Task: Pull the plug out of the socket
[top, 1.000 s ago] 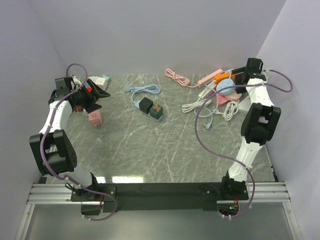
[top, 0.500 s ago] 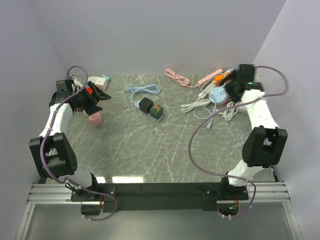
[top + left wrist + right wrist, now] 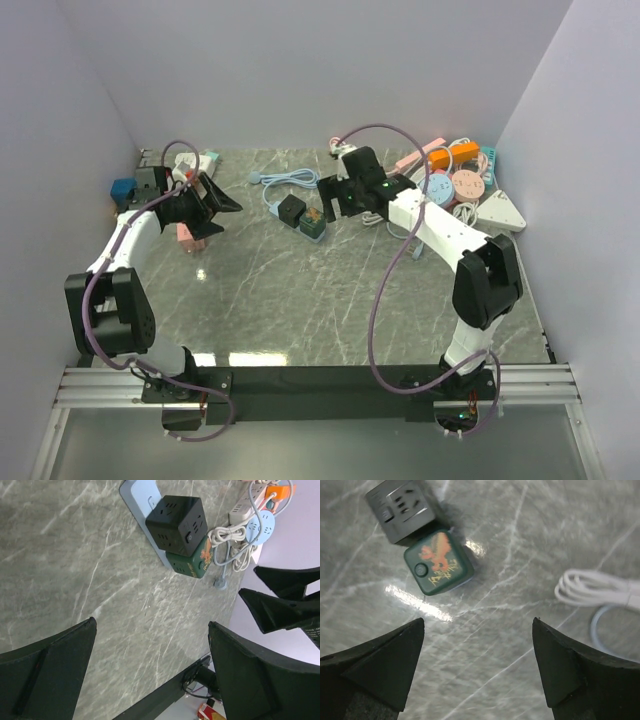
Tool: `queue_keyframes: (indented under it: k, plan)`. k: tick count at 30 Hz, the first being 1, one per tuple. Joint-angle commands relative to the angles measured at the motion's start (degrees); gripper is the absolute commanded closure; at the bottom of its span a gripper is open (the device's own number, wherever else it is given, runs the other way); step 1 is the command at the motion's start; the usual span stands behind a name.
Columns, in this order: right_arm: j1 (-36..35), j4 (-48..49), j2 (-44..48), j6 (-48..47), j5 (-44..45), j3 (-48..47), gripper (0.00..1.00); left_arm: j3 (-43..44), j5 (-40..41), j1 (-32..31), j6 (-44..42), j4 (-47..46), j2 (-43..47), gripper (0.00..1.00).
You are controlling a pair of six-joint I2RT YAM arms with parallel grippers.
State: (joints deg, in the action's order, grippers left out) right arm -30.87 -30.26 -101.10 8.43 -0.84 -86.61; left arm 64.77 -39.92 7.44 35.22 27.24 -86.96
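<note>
Top external: left arm runs up the left side of the worktop (image 3: 330, 300), with its forearm turned inward. The left gripper (image 3: 222, 212) points toward the centre, jaws spread wide with nothing between them. A pink cube (image 3: 190, 238) lies just beside it on the near side.

The right arm reaches from its base diagonally across to mid-worktop. The right gripper (image 3: 335, 200) hangs just right of the cubes, jaws spread and nothing held.

Task items: a black cube adapter (image 3: 291, 208) and a green cube adapter (image 3: 312, 223) sit side by side, touching, on a light-blue socket strip (image 3: 275, 212), back of centre. The strip's blue cable (image 3: 292, 179) loops behind.

Right wrist: green cube adapter (image 3: 438, 561) sits up and left of the gap between the jaws and clear of both fingers. A white cable coil (image 3: 600, 592) lies at the right edge.

Left wrist: both cubes lie well ahead of the jaws, with bare marble between.

Room: the near half of the worktop is bare. A pile of power strips (image 3: 455, 182) crowds the back right corner, and walls close the left, back and right sides.
</note>
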Motion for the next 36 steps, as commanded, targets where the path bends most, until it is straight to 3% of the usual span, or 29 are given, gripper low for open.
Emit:
queue_keyframes:
  k: [1, 7, 10, 17, 31, 35, 36]
  plan:
    - [-1.12, 6.69, -0.67, -17.19, -0.27, -1.72, 0.05, -1.48, -1.91, -0.06, -0.50, -1.58, 3.19, 0.01]
    - [-1.38, 6.02, -7.07, -27.40, -16.43, -8.46, 0.04, -3.51, -2.26, -0.06, -0.95, -2.11, 3.99, 0.01]
    - [-1.82, 2.41, -10.95, -28.72, -18.67, -12.87, 0.04, -3.43, -2.62, -0.06, -1.21, -1.85, 3.90, 0.01]
    - [-4.10, -0.06, -18.33, -27.24, -16.31, -17.71, 0.04, -2.55, -2.53, -0.06, -2.18, -0.79, 3.64, 0.01]
    - [-5.43, 5.65, -20.71, -19.59, -6.62, -12.53, 0.07, -4.13, -2.53, -0.15, -2.88, -0.88, 3.55, 0.01]
    - [-5.34, 4.51, -22.56, -17.92, -9.43, -15.95, 0.19, -4.65, -2.62, -0.06, -2.88, -0.88, 3.81, 0.01]
    - [-5.43, 4.07, -22.74, -17.22, -9.96, -16.40, 0.28, -4.83, -2.70, -0.06, -2.88, -1.05, 3.81, 0.00]
